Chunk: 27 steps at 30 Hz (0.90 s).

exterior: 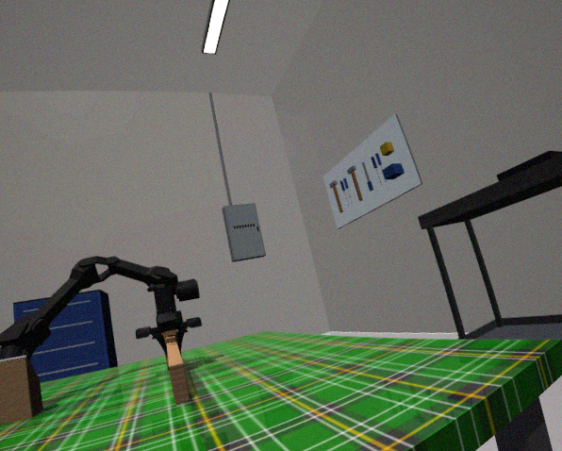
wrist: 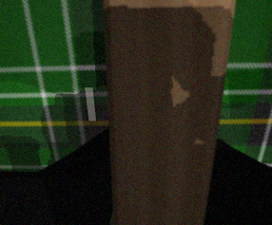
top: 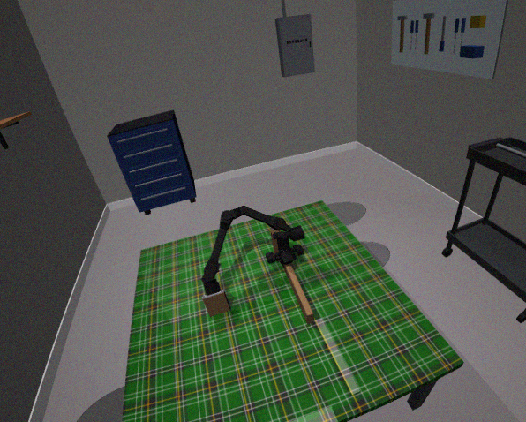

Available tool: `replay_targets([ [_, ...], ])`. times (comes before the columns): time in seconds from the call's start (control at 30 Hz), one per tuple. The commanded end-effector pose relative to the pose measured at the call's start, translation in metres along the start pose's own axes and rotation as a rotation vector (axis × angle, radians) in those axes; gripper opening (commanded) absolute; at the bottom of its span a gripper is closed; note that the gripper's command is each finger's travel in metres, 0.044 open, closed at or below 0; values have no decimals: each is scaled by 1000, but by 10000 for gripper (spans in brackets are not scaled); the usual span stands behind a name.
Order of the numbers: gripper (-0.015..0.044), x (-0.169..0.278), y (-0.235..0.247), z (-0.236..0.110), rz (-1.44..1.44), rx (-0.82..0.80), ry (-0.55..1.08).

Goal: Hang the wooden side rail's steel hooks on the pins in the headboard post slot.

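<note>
The wooden side rail (top: 301, 297) (exterior: 177, 373) (wrist: 164, 118) lies slanted on the green plaid table (top: 254, 363) (exterior: 369, 383). Its far end rests on the cloth and its other end is raised. My gripper (top: 285, 262) (exterior: 171, 335) (wrist: 152, 130) is shut on the rail near the raised end, pointing down. A thin brown upright piece (top: 274, 241), which looks like the headboard post, shows just behind the gripper. The steel hooks and the post's slot are hidden by the gripper. In the wrist view a small grey bar (wrist: 90, 103) shows left of the rail; I cannot tell what it is.
A brown block (top: 217, 303) (exterior: 5, 390) holds the arm's base on the table's left side. A blue drawer cabinet (top: 152, 161) (exterior: 73, 334) stands at the back wall. A black cart (top: 499, 217) (exterior: 509, 232) stands to the right of the table.
</note>
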<state>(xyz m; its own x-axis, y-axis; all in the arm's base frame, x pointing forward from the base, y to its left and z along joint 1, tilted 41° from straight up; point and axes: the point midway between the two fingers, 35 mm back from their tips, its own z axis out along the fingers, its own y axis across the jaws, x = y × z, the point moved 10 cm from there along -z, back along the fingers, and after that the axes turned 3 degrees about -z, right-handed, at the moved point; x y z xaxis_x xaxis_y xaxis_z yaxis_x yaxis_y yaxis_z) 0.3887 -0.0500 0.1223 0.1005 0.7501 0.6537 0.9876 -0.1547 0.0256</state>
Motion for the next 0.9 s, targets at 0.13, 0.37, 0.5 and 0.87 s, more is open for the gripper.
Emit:
replay_targets([
  [0.13, 0, 2, 1, -3, 3, -7, 0],
  [0.37, 0, 3, 1, -3, 3, -7, 0],
  [0.5, 0, 3, 0, -3, 3, -7, 0],
  [0.87, 0, 4, 1, -4, 3, -7, 0],
])
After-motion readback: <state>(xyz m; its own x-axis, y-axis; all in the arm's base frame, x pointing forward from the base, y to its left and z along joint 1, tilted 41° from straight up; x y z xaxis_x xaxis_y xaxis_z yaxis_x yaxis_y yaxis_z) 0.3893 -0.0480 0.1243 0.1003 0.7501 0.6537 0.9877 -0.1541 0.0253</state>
